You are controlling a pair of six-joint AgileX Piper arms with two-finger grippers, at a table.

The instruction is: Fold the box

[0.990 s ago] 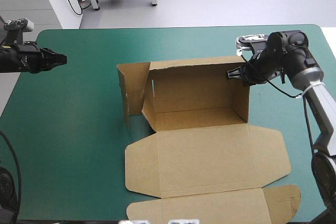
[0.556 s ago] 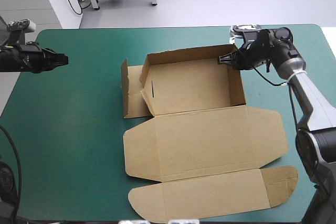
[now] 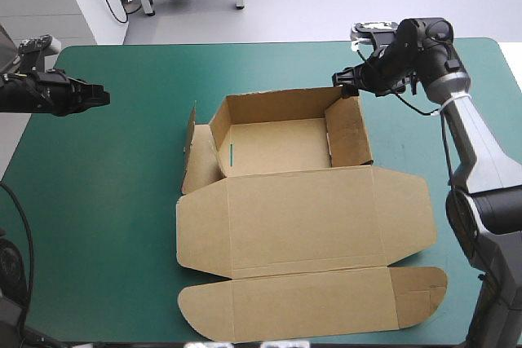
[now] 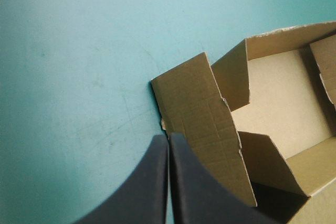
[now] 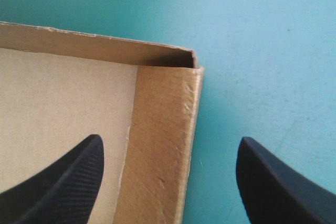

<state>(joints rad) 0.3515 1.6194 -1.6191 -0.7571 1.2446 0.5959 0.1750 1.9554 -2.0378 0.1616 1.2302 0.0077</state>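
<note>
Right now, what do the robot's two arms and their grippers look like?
The left arm shows black throughout. The right arm has black wrist joints, then a pale band and a silver-grey forearm. The left gripper and right gripper each carry two broad black fingers curved like fins, with a fine woven texture up close.

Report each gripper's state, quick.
Left gripper: shut, empty, well left of the box.
Right gripper: open, straddling the box's right wall at its far corner, gripping nothing.
</note>
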